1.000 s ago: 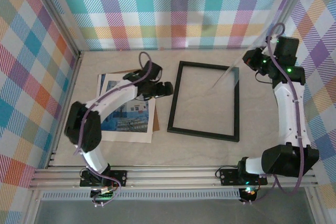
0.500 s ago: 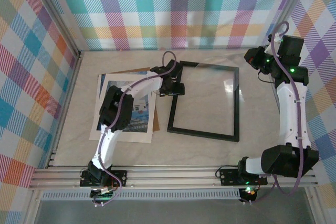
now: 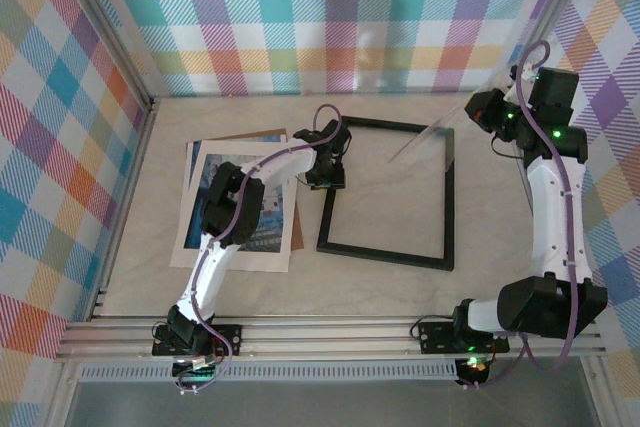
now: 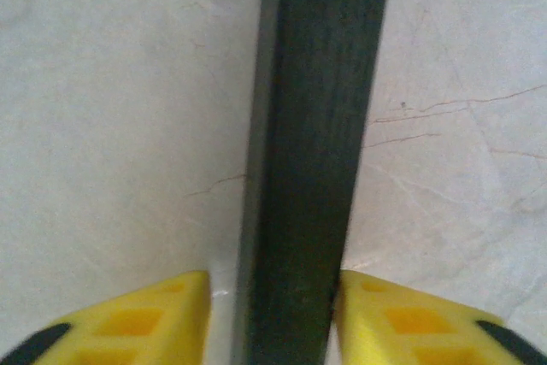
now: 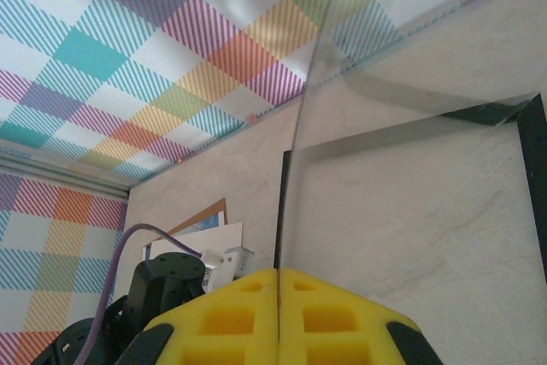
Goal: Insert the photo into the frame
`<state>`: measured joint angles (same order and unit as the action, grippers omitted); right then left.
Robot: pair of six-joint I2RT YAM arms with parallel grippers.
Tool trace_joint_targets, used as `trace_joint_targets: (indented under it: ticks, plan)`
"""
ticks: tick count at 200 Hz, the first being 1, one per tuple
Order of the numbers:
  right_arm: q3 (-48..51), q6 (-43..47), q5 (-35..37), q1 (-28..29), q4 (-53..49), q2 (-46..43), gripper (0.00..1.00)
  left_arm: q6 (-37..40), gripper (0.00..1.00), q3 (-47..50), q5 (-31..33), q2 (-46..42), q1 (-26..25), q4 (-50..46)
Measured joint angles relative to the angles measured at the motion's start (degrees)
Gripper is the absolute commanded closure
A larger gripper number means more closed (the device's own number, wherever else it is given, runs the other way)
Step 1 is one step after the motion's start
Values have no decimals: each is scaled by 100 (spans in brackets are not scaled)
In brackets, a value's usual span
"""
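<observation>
The black frame (image 3: 385,254) lies flat mid-table. My left gripper (image 3: 328,169) is down at its left bar, about midway along. In the left wrist view that bar (image 4: 316,126) runs between the yellow fingers of the left gripper (image 4: 273,275): the right one touches it and a narrow gap shows at the left one. My right gripper (image 3: 482,112) is shut on a clear glass pane (image 3: 420,142), held tilted above the frame's far right. The photo (image 3: 268,230) lies to the left, partly under my left arm.
A white mat (image 3: 190,237) and a brown backing board (image 3: 255,137) lie stacked with the photo. Checkered walls close in the left, back and right sides. In the right wrist view the pane's edge rises from the right gripper (image 5: 279,275) over the frame (image 5: 533,177).
My left arm came down to the frame's left bar, and its jaws narrowed around that bar. The glass pane stayed in the right gripper, its tilt shifting.
</observation>
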<state>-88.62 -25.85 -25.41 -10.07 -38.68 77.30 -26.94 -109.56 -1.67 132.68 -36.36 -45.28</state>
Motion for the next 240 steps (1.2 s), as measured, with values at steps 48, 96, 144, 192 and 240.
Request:
trace_joint_targets:
  ticks: [48, 96, 144, 192, 240]
  plan:
    - [0, -24, -264, 0, 131, 22, 100, -203, 78, 470, -22, -280, -15, 229]
    - [0, -166, -975, 0, 656, 341, 100, -885, 80, 1670, -4, -1016, -26, 535]
    - [107, -411, -1952, 70, 1250, 555, 100, -1156, 50, 2022, 66, -1233, 46, 634]
    - [267, -520, -2527, 555, 1709, 557, 100, -1054, 32, 2293, -328, -1838, 566, 398]
    - [671, -614, -2977, 1019, 2205, 560, 100, -942, 31, 3036, -393, -3477, 1449, 203]
